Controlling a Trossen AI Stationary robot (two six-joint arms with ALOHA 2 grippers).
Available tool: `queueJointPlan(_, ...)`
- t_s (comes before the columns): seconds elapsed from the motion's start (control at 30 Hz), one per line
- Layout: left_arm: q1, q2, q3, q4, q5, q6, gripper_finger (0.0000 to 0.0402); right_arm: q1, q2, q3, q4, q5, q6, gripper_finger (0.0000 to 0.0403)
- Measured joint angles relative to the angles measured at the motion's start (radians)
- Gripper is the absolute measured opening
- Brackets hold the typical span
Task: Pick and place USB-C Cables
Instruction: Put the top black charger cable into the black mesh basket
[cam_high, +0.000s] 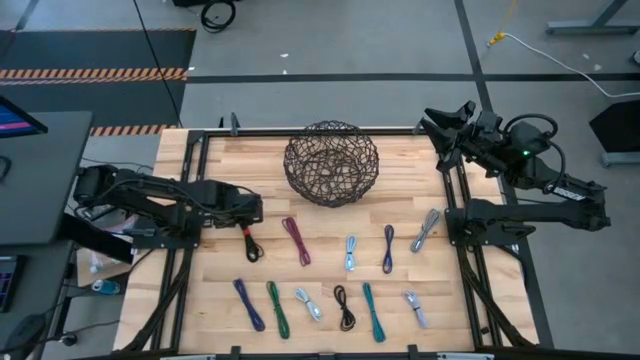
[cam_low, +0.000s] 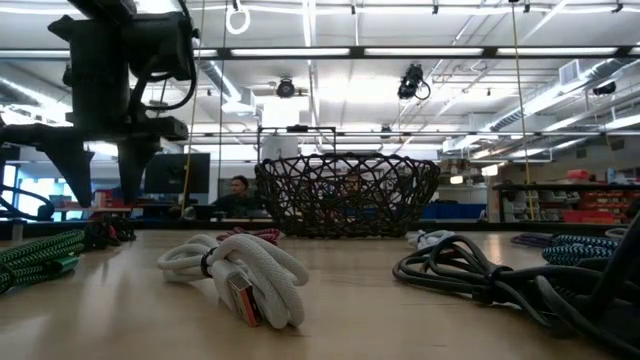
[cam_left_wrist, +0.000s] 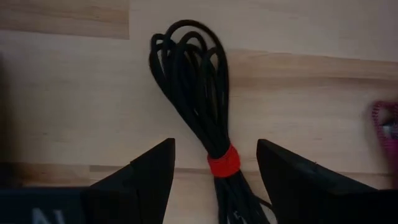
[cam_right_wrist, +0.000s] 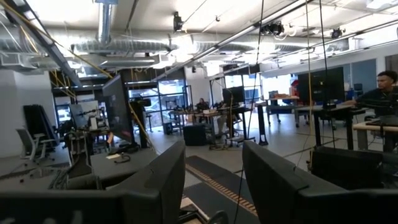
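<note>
Here the black cable (cam_left_wrist: 198, 102) with a red band (cam_left_wrist: 224, 162) lies flat on the wooden table (cam_high: 400, 215), near the left edge; the left gripper (cam_left_wrist: 214, 171) is right over it, with its two dark fingers (cam_left_wrist: 146, 171) spread wide, one on each side of the red band; in the left wrist view the fingers do not touch the cable. From above, this same black cable (cam_high: 250, 243) sits just past the tip of the left gripper (cam_high: 245, 212).

The other USB-C cables lie on the table in two rows; beside the black one is a magenta cable (cam_high: 296, 240), then a light blue cable (cam_high: 351, 252), a purple cable (cam_high: 388, 248) and a grey cable (cam_high: 426, 229); the row near the front edge has another purple cable (cam_high: 249, 303), a green cable (cam_high: 277, 307), a pale cable (cam_high: 308, 303), a second black cable (cam_high: 345, 306), a teal cable (cam_high: 372, 311) and one more pale cable (cam_high: 416, 308); each is folded into a small bundle, apart from the rest.

A dark wire basket (cam_high: 331, 163) stands near the back edge, in the middle.

The right gripper (cam_high: 447, 118) is up by the back right corner, away from all the cables; its fingers (cam_right_wrist: 283, 180) are apart and hold nothing; it points out into the room, where a person (cam_right_wrist: 380, 93) sits at a desk far off.
</note>
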Motion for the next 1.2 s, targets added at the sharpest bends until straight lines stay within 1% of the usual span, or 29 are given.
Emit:
queueJointPlan(0.43,0.0,0.132,0.0,-0.001,0.005,0.01,0.0233,0.0,0.0,0.0,0.002,-0.001,0.0,0.0165)
queueJointPlan(0.63,0.0,0.183,0.0,0.056,-0.018,0.024,0.0232,0.001,0.0,0.0,0.002,-0.001,0.0,0.0165)
queueJointPlan(0.7,0.0,0.192,0.001,0.088,-0.031,0.048,0.0223,0.001,0.0,0.0,0.001,-0.001,0.001,0.0165)
queueJointPlan(0.77,0.0,0.19,0.001,0.095,-0.038,0.06,0.0202,0.001,0.0,0.0,0.002,-0.001,0.0,0.0165)
queueJointPlan(0.83,0.0,0.19,0.001,0.105,-0.052,0.076,0.0166,0.001,0.0,0.0,0.002,0.0,0.0,0.0165)
queueJointPlan(0.9,0.0,0.19,0.001,0.108,-0.063,0.1,0.0119,0.001,0.0,0.0,0.002,0.0,0.001,0.0165)
queueJointPlan(1.0,0.0,0.19,0.001,0.135,-0.081,0.15,0.0034,0.001,0.0,0.0,0.002,0.0,0.001,0.0165)
queueJointPlan(1.03,0.0,0.19,0.001,0.144,-0.088,0.157,0.0022,0.001,0.0,0.0,0.002,0.0,0.001,0.0165)
queueJointPlan(1.2,0.0,0.19,0.001,0.161,-0.106,0.166,0.002,0.001,0.0,0.0,0.002,0.0,0.001,0.0165)
